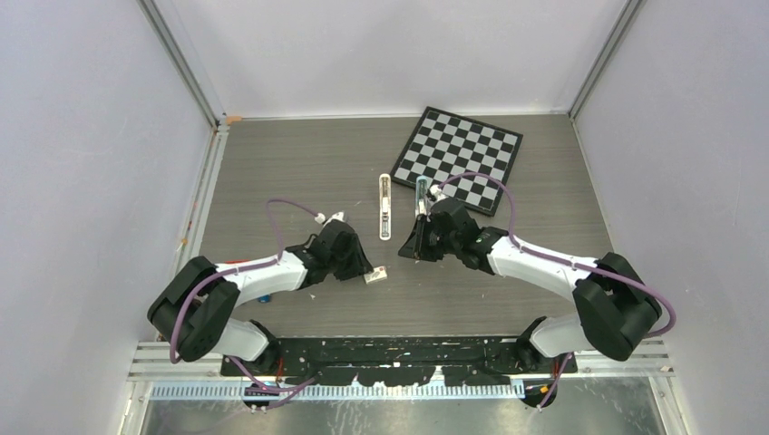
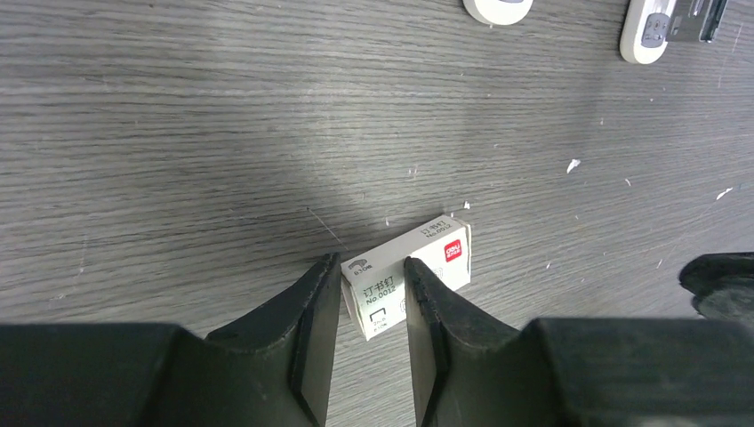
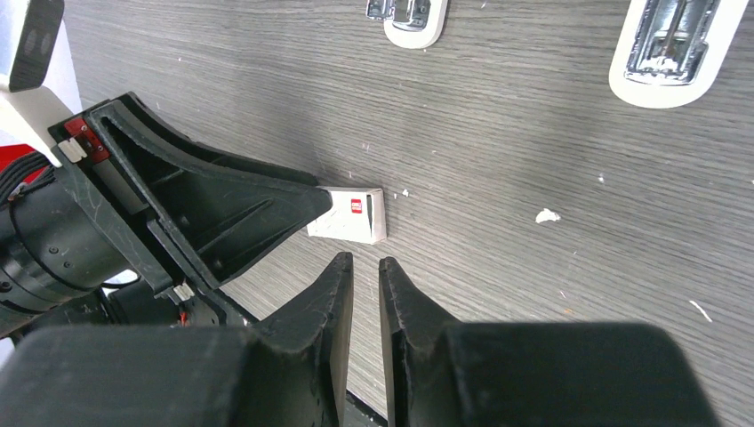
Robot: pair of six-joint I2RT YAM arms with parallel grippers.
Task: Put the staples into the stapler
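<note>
The small white staple box (image 2: pixel 440 251) with a red mark lies on the wood table, also seen in the top view (image 1: pixel 375 275) and the right wrist view (image 3: pixel 351 216). My left gripper (image 2: pixel 373 262) has its two fingers on the box's near end, one on each side, with the box skewed between them. My right gripper (image 3: pixel 365 260) is empty, its jaws almost together, and hovers just short of the box. The loose silvery staple block is not visible. The white stapler (image 1: pixel 385 207) lies opened out flat, with a second metal-lined part (image 1: pixel 422 195) beside it.
A chessboard (image 1: pixel 458 159) lies at the back right, close behind the stapler parts. The stapler ends show at the top of both wrist views (image 2: pixel 653 31) (image 3: pixel 676 44). A small blue object (image 1: pixel 263 297) sits under the left arm. Walls enclose the table.
</note>
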